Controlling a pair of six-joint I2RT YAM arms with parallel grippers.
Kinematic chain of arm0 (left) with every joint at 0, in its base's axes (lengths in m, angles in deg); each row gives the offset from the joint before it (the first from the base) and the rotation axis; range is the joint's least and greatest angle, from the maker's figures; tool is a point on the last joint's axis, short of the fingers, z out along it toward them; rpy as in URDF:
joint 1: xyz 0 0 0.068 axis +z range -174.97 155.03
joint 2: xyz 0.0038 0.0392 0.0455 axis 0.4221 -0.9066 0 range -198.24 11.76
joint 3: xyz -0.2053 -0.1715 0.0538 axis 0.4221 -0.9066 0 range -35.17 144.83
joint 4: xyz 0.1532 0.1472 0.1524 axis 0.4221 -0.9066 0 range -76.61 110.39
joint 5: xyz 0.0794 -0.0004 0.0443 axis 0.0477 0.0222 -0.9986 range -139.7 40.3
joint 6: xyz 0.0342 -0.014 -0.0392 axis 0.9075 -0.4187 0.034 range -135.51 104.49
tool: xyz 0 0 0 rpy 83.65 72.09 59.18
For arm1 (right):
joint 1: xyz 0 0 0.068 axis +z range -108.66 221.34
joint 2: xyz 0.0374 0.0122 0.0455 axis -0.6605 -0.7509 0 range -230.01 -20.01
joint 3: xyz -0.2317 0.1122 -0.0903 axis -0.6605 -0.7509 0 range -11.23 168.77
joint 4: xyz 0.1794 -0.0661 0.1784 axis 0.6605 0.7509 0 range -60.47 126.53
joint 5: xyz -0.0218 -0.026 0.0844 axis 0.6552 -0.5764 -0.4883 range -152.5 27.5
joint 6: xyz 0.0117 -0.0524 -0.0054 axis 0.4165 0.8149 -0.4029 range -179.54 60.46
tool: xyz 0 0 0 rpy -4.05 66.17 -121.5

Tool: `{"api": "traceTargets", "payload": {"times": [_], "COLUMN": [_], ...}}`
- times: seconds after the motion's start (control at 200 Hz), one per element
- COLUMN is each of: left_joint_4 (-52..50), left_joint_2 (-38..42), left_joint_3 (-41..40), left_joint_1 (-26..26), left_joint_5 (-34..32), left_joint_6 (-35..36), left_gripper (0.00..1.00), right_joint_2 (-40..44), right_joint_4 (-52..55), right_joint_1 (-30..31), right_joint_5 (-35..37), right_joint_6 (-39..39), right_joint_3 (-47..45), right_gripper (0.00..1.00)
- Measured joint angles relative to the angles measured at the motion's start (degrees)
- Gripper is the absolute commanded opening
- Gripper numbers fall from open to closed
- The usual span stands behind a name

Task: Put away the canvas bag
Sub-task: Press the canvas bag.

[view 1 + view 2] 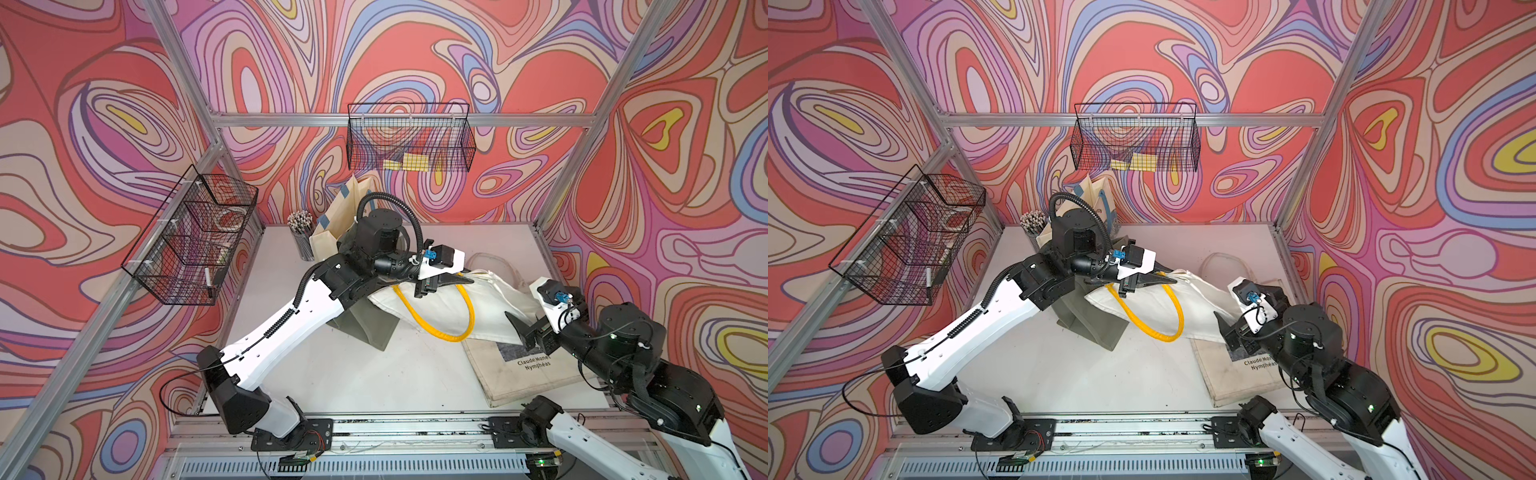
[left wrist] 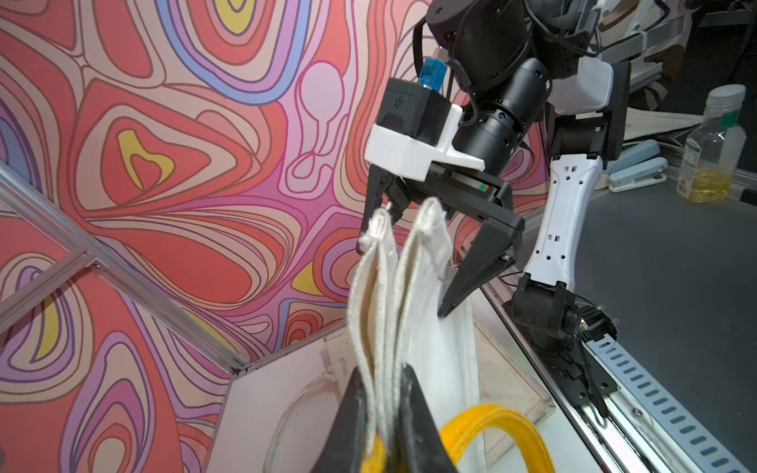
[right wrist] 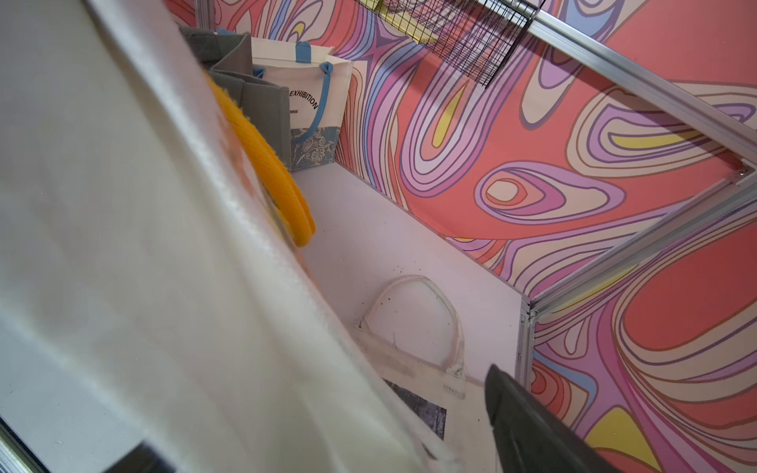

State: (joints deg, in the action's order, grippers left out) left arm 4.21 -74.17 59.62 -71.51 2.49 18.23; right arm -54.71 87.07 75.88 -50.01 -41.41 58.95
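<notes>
The canvas bag [image 1: 440, 305] [image 1: 1200, 303] is white with yellow handles [image 1: 436, 330]. It hangs above the middle of the table, stretched out sideways. My left gripper [image 1: 465, 279] [image 1: 1169, 280] [image 2: 383, 381] is shut on its doubled top hem, next to a yellow handle [image 2: 491, 426]. My right gripper [image 1: 521, 330] [image 1: 1225, 330] [image 2: 401, 278] stands wide open at the bag's far corner [image 2: 426, 254]. That corner sits between the fingers without being pinched. In the right wrist view the white cloth [image 3: 123, 245] fills the left part of the picture and one black finger [image 3: 532, 430] shows beside it.
A grey felt bag [image 1: 365, 328] stands under the canvas bag's left end. A cream tote with blue handles [image 1: 332, 224] and a pencil cup [image 1: 301, 239] stand at the back. A printed tote [image 1: 528, 374] lies flat front right. Wire baskets [image 1: 411, 141] [image 1: 195, 237] hang on the walls.
</notes>
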Motion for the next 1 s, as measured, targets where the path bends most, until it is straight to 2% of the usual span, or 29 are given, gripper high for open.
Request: {"api": "traceTargets", "payload": {"times": [0.18, 0.401, 0.531, 0.666, 0.851, 0.936, 1.002], "left_joint_4": [-4.44, -7.85, -8.24, -8.24, -6.16, -3.78, -2.43], "left_joint_2": [0.0, 0.02, 0.31, 0.35, 0.57, 0.7, 0.7], "left_joint_3": [0.0, 1.57, 1.99, 1.97, 1.38, 0.72, 0.52], "left_joint_1": [0.11, 0.22, 0.2, 0.22, 1.33, 2.12, 2.47], "left_joint_5": [0.33, 1.9, 2.32, 2.47, 3.15, 3.54, 3.56], "left_joint_6": [3.93, 5.25, 5.64, 5.68, 4.11, 2.58, 1.73], "left_gripper": [0.0, 0.0, 0.0, 0.0, 0.0, 0.0, 0.0], "right_joint_2": [-1.27, -7.85, -8.35, -6.64, -4.13, -3.76, -3.56], "right_joint_4": [2.14, 5.09, 5.35, 5.68, 7.26, 7.65, 7.65], "right_joint_1": [0.0, 0.0, 0.0, 0.0, 0.0, 0.0, 0.0], "right_joint_5": [-1.01, -5.99, -7.96, -10.14, -10.97, -10.99, -10.93], "right_joint_6": [1.33, 1.66, 2.12, 1.27, -1.14, -1.55, -1.6], "right_joint_3": [1.22, 4.63, 4.46, 1.09, -3.45, -4.11, -4.42], "right_gripper": [0.99, 0.98, 0.95, 0.84, 0.75, 0.66, 0.54]}}
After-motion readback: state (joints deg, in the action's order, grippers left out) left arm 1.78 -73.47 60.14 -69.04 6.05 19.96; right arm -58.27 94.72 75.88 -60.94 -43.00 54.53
